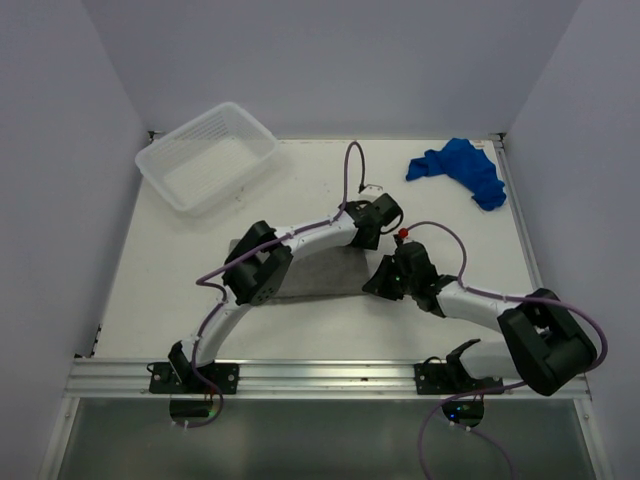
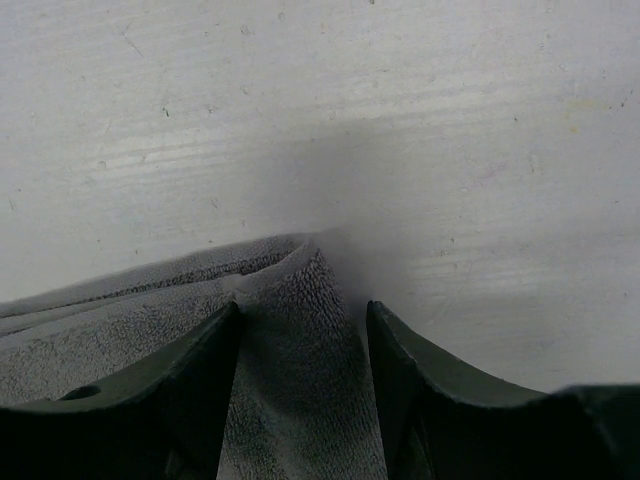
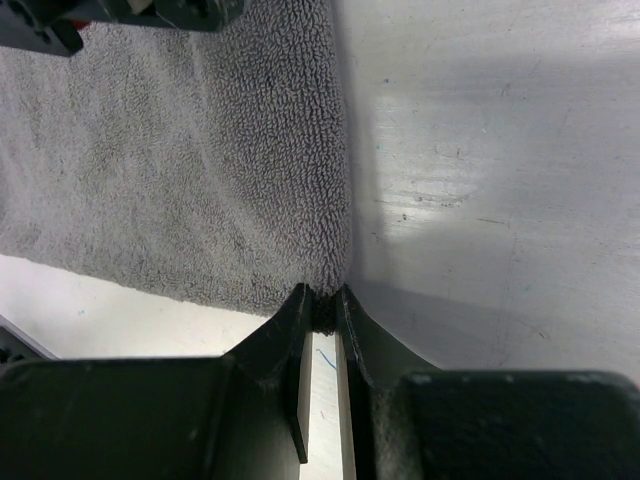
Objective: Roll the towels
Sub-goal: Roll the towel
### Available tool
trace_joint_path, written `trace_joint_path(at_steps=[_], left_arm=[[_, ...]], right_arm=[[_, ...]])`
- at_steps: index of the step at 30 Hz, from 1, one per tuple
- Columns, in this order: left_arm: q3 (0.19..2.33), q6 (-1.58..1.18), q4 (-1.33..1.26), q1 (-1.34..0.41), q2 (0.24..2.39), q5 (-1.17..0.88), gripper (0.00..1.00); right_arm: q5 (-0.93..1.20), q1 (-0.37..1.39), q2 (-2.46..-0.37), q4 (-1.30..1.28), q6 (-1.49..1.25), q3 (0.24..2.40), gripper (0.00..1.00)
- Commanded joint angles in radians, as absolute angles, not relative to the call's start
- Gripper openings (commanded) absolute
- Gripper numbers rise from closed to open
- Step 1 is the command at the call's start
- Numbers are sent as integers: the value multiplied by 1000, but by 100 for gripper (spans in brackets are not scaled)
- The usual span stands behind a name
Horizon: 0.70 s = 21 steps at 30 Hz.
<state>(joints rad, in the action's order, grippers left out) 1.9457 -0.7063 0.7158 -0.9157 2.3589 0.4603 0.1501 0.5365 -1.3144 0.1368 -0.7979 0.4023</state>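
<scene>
The grey towel (image 1: 322,274) is lying flat at mid-counter (image 1: 180,270), partly under my left arm, with its long axis running left to right. Both tools are standing at its right short edge.

My right tool (image 3: 320,296) is pinching the near right corner, its jaws almost together on the pile. My left tool (image 2: 300,315) is straddling the far right corner. Its jaws are standing apart with a raised fold of cloth between them, and I am not seeing a grip there yet.

The towel is therefore extending leftward from both tools, so I judge the roll will have to travel that way, with the edge kept square.

The counter is looking smooth, hard and slightly scuffed. The blue towel (image 1: 460,170) is lying crumpled at the far right corner. The basket (image 1: 205,165) is sitting far left, well apart.
</scene>
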Motion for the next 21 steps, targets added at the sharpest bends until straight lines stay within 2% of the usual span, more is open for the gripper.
trace_joint_path(at_steps=[1,15,21], left_arm=[[1953,-739,706,-900,2390,434,56],[1965,-739,666,-874,2373,384,53],[2000,-749,689,-867,2355,383,63]], right_arm=[[103,540,-1295,78,-732,368,5],[38,543,-1243,32,-649,367,4],[58,542,-1250,44,-647,367,6]])
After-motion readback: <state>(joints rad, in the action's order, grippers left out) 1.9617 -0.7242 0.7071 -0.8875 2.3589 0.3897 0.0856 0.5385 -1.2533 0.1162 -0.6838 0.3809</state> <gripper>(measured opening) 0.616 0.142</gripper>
